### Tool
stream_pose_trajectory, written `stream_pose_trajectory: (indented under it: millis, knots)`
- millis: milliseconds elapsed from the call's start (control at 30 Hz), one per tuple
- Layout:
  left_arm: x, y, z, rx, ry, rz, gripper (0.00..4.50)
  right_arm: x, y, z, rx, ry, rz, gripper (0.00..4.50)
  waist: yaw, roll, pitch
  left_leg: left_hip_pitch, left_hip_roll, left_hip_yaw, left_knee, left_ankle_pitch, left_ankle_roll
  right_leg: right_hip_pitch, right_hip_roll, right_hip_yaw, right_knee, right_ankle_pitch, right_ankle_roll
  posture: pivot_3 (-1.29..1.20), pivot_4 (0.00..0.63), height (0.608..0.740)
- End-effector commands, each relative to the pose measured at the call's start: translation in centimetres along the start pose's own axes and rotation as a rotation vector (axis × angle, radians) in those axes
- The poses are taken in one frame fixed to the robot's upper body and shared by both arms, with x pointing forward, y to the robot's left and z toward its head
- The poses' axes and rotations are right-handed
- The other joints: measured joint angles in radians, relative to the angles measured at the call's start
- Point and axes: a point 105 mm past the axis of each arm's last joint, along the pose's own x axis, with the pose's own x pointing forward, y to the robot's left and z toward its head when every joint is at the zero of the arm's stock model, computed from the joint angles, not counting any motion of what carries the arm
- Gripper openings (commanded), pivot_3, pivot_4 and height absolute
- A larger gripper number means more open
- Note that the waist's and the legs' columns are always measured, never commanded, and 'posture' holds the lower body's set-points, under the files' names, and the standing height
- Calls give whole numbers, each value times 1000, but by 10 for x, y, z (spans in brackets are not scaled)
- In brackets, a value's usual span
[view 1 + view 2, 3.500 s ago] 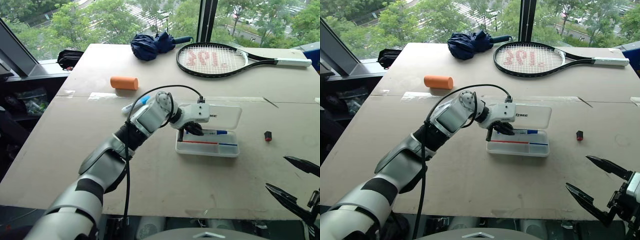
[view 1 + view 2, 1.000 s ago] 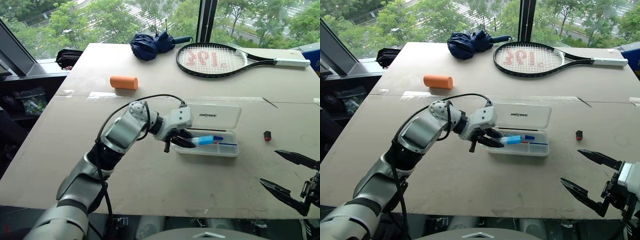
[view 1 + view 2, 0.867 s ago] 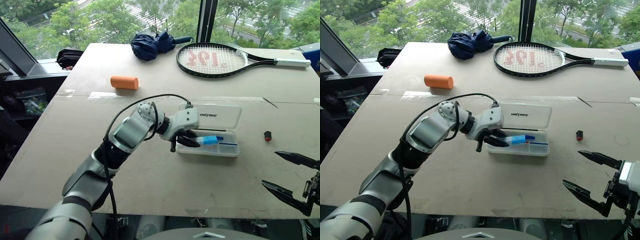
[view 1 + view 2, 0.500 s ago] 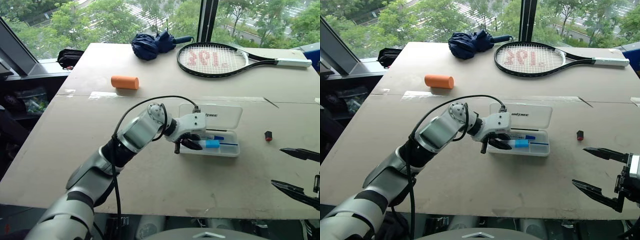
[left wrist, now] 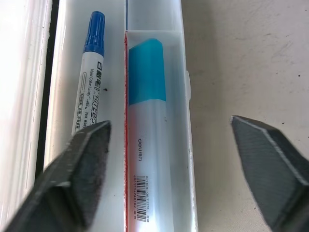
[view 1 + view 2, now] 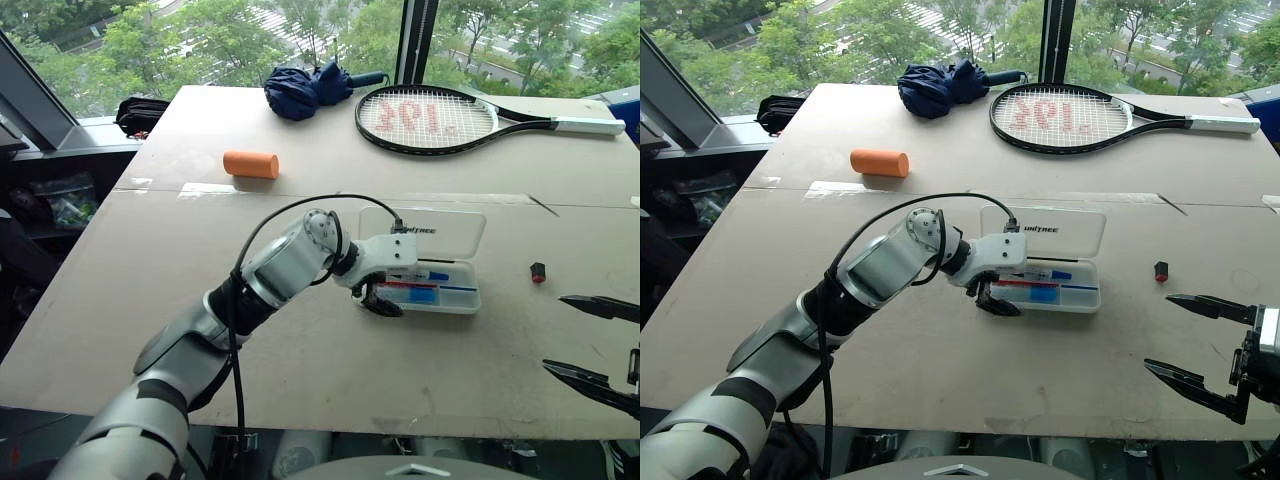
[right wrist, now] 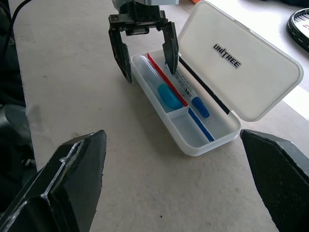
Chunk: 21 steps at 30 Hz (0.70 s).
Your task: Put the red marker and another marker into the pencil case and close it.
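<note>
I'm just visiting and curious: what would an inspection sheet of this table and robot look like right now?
Surface: tan table, taped seam across it.
Job's things: pencil case open, lid up; blue-capped marker and light-blue-capped marker lying in its tray.
Clutter: orange cylinder, folded blue umbrella, tennis racket, small red-and-black thing.
Grippers: left gripper open over the tray, holding nothing; right gripper open, empty, near the table's edge.
Cables: black cable looping along the left arm.
Surroundings: windows, trees outside.
</note>
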Motion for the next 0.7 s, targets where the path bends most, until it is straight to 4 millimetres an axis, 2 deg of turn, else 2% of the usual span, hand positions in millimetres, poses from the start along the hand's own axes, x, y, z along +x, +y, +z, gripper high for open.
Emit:
stream_pose_trajectory:
  millis: [33,100,200,267,333,433,533,600,700]
  knots:
    - [-32,0,16,1,-141,17,4444,-2,-13,5,-2,2,-100,4500,-4,0,1,0,0,0,0,0,0,0,0,0,0,0,0,0,150,730]
    - [-56,-10,18,-17,-263,-4,4444,3,-27,-5,43,65,-179,4500,-7,1,1,0,1,0,0,0,0,0,0,0,0,0,0,0,150,730]
    - [-80,-18,19,-72,-434,33,4444,8,-45,-12,102,92,-280,4500,-12,2,1,0,2,-1,0,0,0,-1,-2,1,0,0,0,0,150,730]
    - [-91,-26,11,-59,-469,58,4444,13,-52,-17,110,111,-296,4500,-7,3,0,0,1,0,0,0,0,0,-2,1,0,0,0,0,150,730]
    - [-102,-37,-1,-114,-489,54,4444,18,-64,-32,92,258,-366,4500,-7,4,1,0,1,0,0,0,0,0,-2,2,-1,0,0,0,150,730]
    - [-111,-59,-7,-107,-513,16,4444,21,-86,-52,141,395,-477,4500,-3,3,1,0,1,0,0,0,0,-1,-2,2,-1,0,-1,0,150,730]
    - [-117,-80,3,-108,-567,-29,4444,25,-111,-63,269,430,-601,4500,2,4,2,-1,0,1,0,0,0,-1,-4,2,-2,0,-1,0,150,730]
    - [-118,-88,8,-84,-572,-27,4444,27,-126,-68,328,443,-675,4500,0,3,3,-1,-2,0,1,0,0,0,-5,2,-2,0,-1,0,150,730]
    - [-120,-95,17,-64,-575,-15,4444,30,-136,-74,392,464,-720,4500,3,4,3,-2,-3,0,1,0,0,0,-7,2,-2,0,-1,0,150,730]
